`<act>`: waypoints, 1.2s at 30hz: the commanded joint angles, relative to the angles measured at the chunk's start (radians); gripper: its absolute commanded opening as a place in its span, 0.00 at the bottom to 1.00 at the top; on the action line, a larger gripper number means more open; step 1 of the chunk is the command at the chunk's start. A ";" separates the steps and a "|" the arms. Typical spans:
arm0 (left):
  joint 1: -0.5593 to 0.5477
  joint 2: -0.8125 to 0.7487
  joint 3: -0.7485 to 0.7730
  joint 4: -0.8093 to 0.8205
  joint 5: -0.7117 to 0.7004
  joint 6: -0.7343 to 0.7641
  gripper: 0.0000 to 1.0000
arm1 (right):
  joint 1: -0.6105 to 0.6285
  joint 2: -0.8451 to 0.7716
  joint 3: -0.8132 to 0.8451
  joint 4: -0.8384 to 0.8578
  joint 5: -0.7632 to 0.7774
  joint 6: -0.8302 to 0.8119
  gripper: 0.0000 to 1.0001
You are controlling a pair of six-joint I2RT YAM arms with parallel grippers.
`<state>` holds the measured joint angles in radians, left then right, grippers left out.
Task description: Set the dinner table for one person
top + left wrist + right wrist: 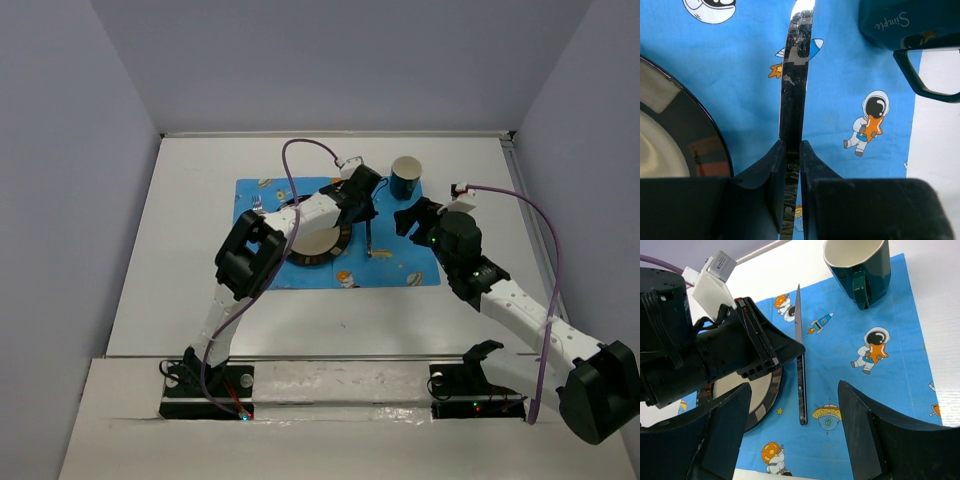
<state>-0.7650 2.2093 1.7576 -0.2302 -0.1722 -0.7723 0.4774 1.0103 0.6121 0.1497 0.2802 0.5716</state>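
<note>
The white dinner table [180,280] carries a blue cartoon-printed mat [390,270]. A round plate [318,243] with a dark rim sits on the mat, partly under my left arm. My left gripper [367,218] is shut on a dark-handled knife [369,240], which lies lengthwise just right of the plate, low over the mat. In the left wrist view the fingers [812,165] pinch the knife [795,75] near its handle. A dark teal mug [406,177] stands at the mat's far right corner. My right gripper [410,218] is open and empty, hovering just right of the knife [800,375].
The mug's handle [925,75] hangs over the mat. Metal rails run along the table's far and right edges [520,190]. Grey walls close in on three sides. A purple cable [290,170] loops above the left arm.
</note>
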 commanded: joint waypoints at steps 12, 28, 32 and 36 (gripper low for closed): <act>-0.011 0.035 0.016 0.026 -0.018 -0.027 0.00 | -0.006 0.019 0.008 0.068 -0.010 0.004 0.75; -0.011 0.069 0.060 0.014 -0.004 -0.012 0.33 | -0.006 0.024 -0.002 0.094 -0.024 -0.004 0.75; -0.010 0.038 0.081 0.025 -0.004 0.004 0.50 | -0.006 0.019 -0.005 0.093 -0.019 -0.004 0.75; -0.011 0.001 0.095 0.025 -0.010 0.021 0.54 | -0.006 -0.004 -0.014 0.093 -0.007 -0.007 0.75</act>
<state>-0.7712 2.2951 1.8011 -0.2230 -0.1646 -0.7757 0.4774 1.0351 0.6064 0.1875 0.2539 0.5724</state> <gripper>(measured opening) 0.519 0.753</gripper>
